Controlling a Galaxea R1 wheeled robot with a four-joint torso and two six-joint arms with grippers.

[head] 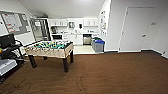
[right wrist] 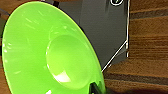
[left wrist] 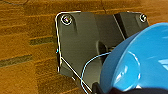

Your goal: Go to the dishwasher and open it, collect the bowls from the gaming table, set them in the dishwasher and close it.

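A wide brown carpet floor (head: 112,75) covers the near part of the room, running up to white walls and a closed white door (head: 136,28) on the right. Standing on the carpet at the left is a table-football table (head: 50,48) with a pale wood body, a green field, rods and dark legs. At the left edge stands a dark cart (head: 8,58) with a black monitor on top, and above it a grey notice board (head: 13,22) with papers hangs on the wall. Beyond the carpet, a lighter floor leads into a small kitchen with white upper and lower cabinets (head: 72,30); set among the lower ones, at the far end, is the dishwasher (head: 87,39), a cabinet-width appliance with a stainless steel front, its door closed. Just in front and to the right of it sit grey bins with blue lids (head: 98,45). In the left wrist view, a deep blue round plastic bowl (left wrist: 140,60) shows large and close against the robot's dark plate, above the brown carpet; whether the left gripper's fingers are clamped on it cannot be told. In the right wrist view, a wider lime-green round plastic bowl (right wrist: 50,50) with a sunken centre likewise sits close before the dark plate over the carpet, and the right gripper's grip cannot be told either.
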